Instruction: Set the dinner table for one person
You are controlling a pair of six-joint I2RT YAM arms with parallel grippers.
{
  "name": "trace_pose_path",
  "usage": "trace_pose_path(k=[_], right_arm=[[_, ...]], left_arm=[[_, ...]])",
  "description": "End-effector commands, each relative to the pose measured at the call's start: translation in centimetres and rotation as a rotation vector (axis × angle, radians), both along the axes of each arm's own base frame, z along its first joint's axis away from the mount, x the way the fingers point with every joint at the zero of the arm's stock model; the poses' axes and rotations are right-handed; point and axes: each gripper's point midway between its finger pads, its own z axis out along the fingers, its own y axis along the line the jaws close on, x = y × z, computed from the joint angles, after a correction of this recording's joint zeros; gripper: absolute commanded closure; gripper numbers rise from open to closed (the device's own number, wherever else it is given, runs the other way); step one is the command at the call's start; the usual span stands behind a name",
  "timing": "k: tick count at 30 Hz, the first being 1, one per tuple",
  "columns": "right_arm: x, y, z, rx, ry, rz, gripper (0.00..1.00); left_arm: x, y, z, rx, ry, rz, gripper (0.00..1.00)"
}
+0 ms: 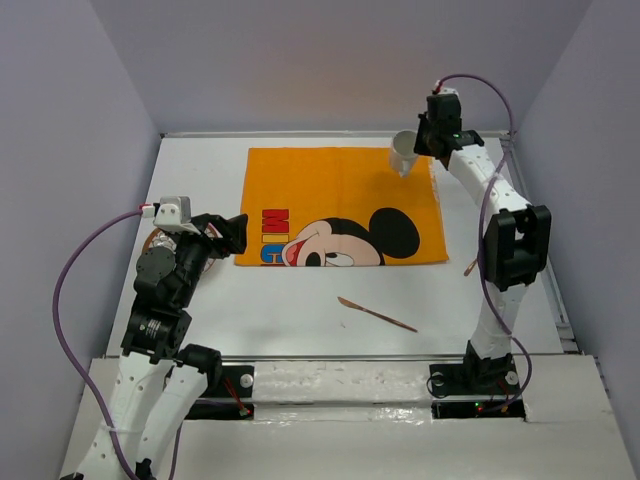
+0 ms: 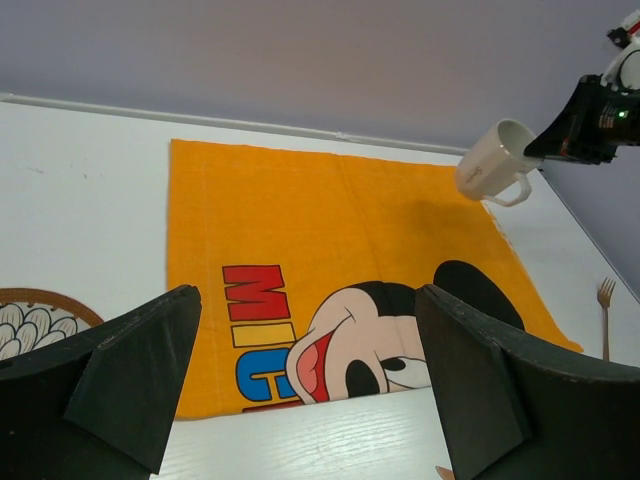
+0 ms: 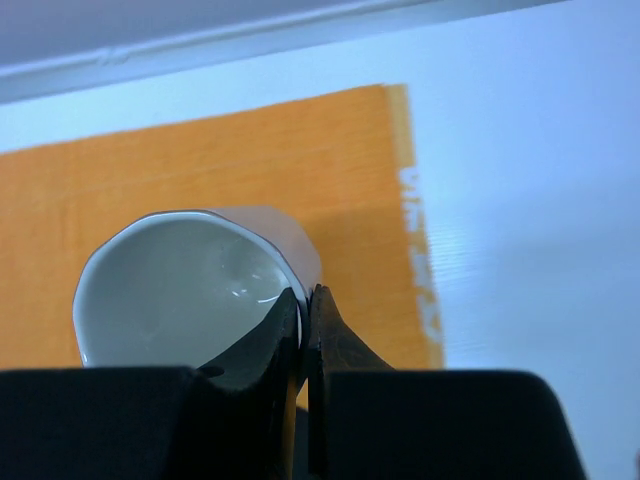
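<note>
Mostly hidden beneath the left arm [image 1: 165, 290], a patterned plate [image 2: 30, 318] shows only a slice of rim, and a fork [image 2: 604, 300] barely peeks past the right arm [image 1: 510, 245] from above. The right fingers [image 3: 305, 320] pinch the rim of a white mug [image 3: 180, 290], tilted over the far right corner of the orange cloth [image 1: 320, 185]; it looks empty, though glare blurs its bottom. The left fingers [image 1: 234, 232] gape wide, holding nothing. The white desk [image 1: 300, 320] carries the cloth, a knife [image 1: 375, 313] lying near its front.

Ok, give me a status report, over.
Right gripper: jaws shut on mug rim, mug tilted above cloth, far right corner. Left gripper: jaws open, empty. Dinner table: knife, fork off the cloth. Cloth bare below.
</note>
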Motion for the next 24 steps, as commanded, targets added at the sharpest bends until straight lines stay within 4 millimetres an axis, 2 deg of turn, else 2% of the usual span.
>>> trace_pose_path(k=[1, 2, 4, 6, 7, 8, 9, 10, 11, 22, 24], right_arm=[[3.3, -2.5, 8.1, 0.061, -0.222, -0.034, 1.0], [3.7, -3.7, 7.9, 0.071, -0.22, -0.047, 1.0], [4.6, -4.8, 6.8, 0.077, -0.203, -0.061, 1.0], [5.3, -5.9, 7.0, 0.085, -0.211, -0.068, 1.0], [5.8, -5.8, 6.0, 0.082, -0.196, -0.062, 1.0], [6.3, -6.4, 6.7, 0.078, -0.212, -0.07, 1.0], [6.6, -6.4, 6.6, 0.077, -0.211, -0.069, 1.0], [7.1, -6.4, 5.6, 0.068, -0.193, -0.066, 1.0], [7.4, -7.1, 6.0, 0.066, -0.199, -0.077, 1.0], [9.0, -6.8, 1.5, 0.064, -0.125, -0.074, 1.0], [9.1, -7.4, 0.8, 0.066, -0.114, -0.086, 1.0]], left_arm=[[0.1, 0.0, 1.3, 0.007, -0.04, -0.002, 0.01], [0.2, -0.1, 1.3, 0.006, -0.038, -0.002, 0.01], [0.2, -0.1, 1.3, 0.008, -0.038, -0.002, 0.01], [0.3, 0.0, 1.2, 0.008, -0.035, 0.001, 0.01], [0.4, -0.1, 1.2, 0.011, -0.033, 0.001, 0.01], [0.4, 0.0, 1.2, 0.009, -0.032, 0.004, 0.01], [0.4, 0.0, 1.2, 0.011, -0.033, 0.003, 0.01], [0.5, 0.0, 1.1, 0.012, -0.03, 0.004, 0.01], [0.6, 0.0, 1.1, 0.012, -0.028, 0.007, 0.01], [0.9, 0.0, 0.8, 0.019, -0.016, 0.01, 0.01], [1.0, 0.1, 0.7, 0.021, -0.015, 0.013, 0.01]])
